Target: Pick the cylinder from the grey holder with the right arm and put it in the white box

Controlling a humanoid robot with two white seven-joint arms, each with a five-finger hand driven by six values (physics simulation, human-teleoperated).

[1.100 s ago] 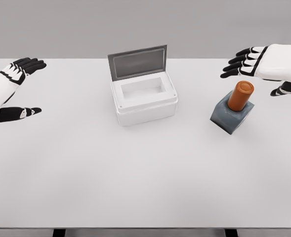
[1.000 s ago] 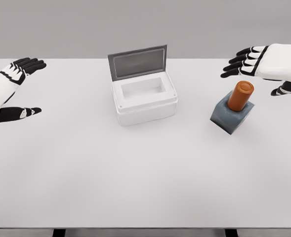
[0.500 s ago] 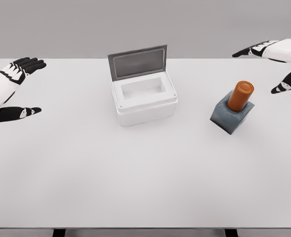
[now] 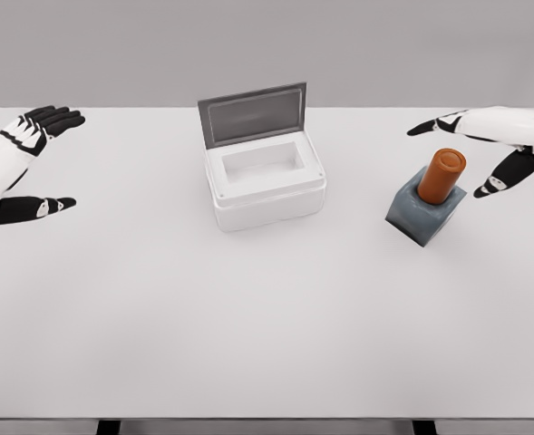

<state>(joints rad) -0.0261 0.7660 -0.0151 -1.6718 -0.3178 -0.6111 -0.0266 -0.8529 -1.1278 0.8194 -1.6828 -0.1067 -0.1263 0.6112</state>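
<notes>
Though tilted, orange cylinder [image 4: 441, 176] upright-ish.

White table [image 4: 248, 344] before a plain grey wall [image 4: 112, 45].

white left hand [image 4: 17, 154], right hand [image 4: 498, 136]; black fingers.

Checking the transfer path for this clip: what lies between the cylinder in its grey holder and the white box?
Nothing. In the head view, only bare white table separates the orange cylinder in the grey holder from the white box, whose lid stands open.
</notes>
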